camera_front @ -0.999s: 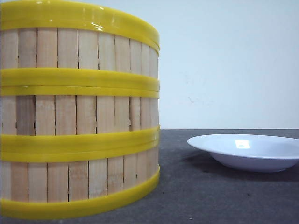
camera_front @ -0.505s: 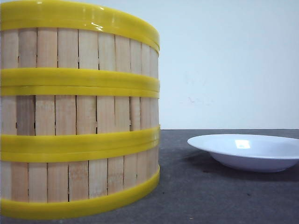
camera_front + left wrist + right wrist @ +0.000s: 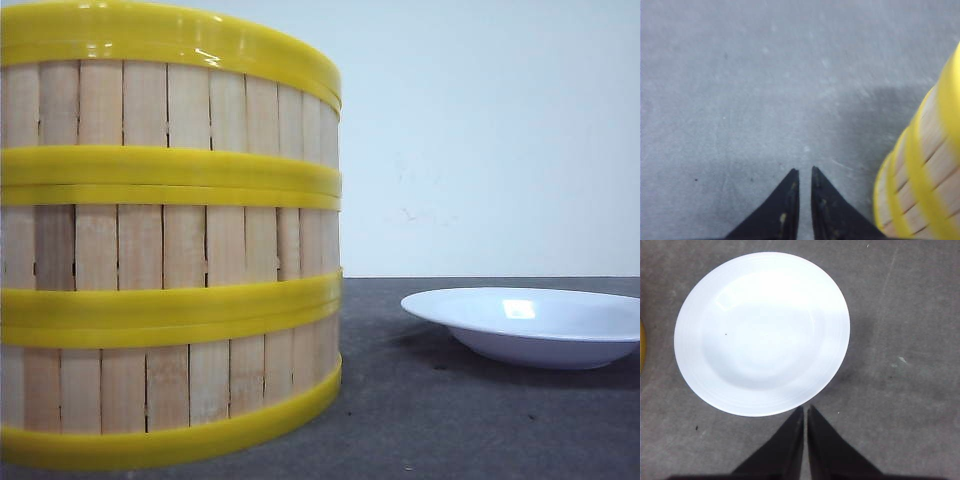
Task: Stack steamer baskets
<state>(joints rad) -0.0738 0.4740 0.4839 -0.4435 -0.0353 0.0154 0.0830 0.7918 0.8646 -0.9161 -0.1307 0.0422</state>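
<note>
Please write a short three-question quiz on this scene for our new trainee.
1. How many steamer baskets are stacked?
2. True or false: the white plate holds food.
3. What is the left gripper holding? A) a basket B) nothing C) the plate

Key:
1. Three.
2. False; it is empty.
3. B; like the right gripper, it is shut on nothing, above the grey table.

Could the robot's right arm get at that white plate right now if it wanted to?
Probably yes. In the right wrist view the right gripper hangs just off the white plate rim, fingers closed, nothing between them. The plate holds nothing, and the steamer baskets stand apart from it.
</note>
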